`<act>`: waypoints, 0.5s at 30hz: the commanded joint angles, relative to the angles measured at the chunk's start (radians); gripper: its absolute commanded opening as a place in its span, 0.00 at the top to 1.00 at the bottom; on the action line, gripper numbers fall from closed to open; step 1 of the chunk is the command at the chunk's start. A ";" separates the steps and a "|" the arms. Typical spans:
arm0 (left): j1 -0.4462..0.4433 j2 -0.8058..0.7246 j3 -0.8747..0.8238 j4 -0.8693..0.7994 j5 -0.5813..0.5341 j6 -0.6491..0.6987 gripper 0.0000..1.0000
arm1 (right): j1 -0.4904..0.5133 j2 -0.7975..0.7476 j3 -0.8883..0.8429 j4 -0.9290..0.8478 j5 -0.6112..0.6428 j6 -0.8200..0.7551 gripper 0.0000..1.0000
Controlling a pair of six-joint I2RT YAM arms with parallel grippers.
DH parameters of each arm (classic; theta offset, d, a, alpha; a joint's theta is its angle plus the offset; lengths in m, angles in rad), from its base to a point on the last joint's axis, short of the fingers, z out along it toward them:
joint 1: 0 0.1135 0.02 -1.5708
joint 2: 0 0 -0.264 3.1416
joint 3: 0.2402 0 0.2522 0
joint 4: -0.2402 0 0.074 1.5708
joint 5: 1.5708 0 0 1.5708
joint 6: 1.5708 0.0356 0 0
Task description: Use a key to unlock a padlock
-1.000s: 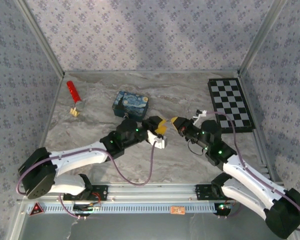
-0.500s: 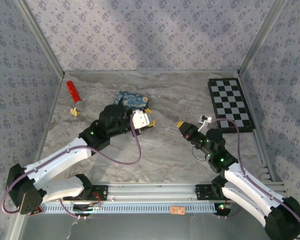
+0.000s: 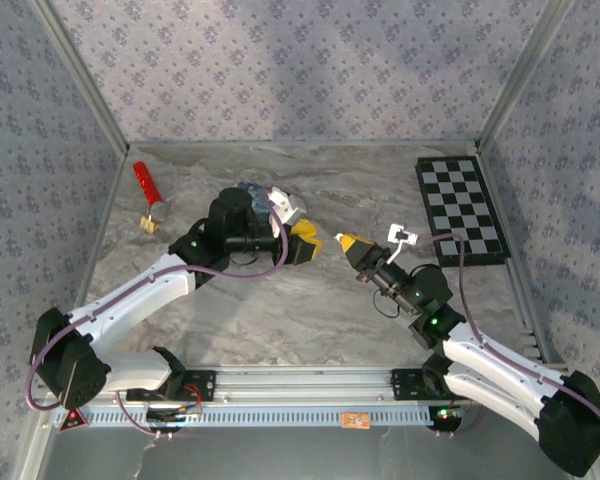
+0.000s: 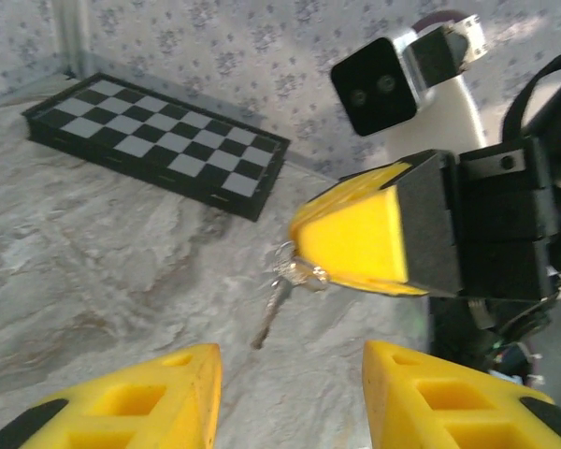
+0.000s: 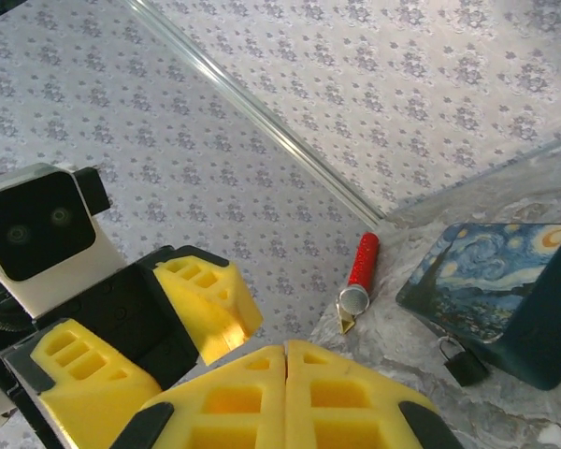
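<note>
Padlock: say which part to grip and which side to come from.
Take the padlock by its black blocky body, not the thin shackle loop. Come from above, on the side away from the blue tin, which stands close beside it.

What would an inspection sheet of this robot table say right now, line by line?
Surface: marbled table, flat; no spills seen.
Job's things: key hangs from the tips of the right gripper; padlock lies on the table beside the blue tin, apart from the key.
Clutter: blue tin, red stick with a small brass padlock near its end, chessboard at the far right.
Grippers: left gripper open, holding nothing, facing the right gripper; right gripper shut on the key.
Cables: purple cable loops along each arm; no snag seen.
Surroundings: patterned walls on three sides.
</note>
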 commanded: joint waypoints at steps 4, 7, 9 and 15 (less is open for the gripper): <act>0.004 0.025 0.031 0.041 0.117 -0.086 0.56 | 0.034 0.012 0.015 0.123 -0.010 -0.080 1.00; 0.012 0.029 0.027 0.061 0.123 -0.108 0.56 | 0.041 0.012 0.023 0.128 -0.011 -0.085 1.00; 0.021 0.037 0.031 0.071 0.138 -0.129 0.56 | 0.044 0.015 0.027 0.129 -0.013 -0.088 1.00; 0.025 0.058 0.065 0.040 0.173 -0.132 0.58 | 0.056 0.025 0.032 0.139 -0.016 -0.095 1.00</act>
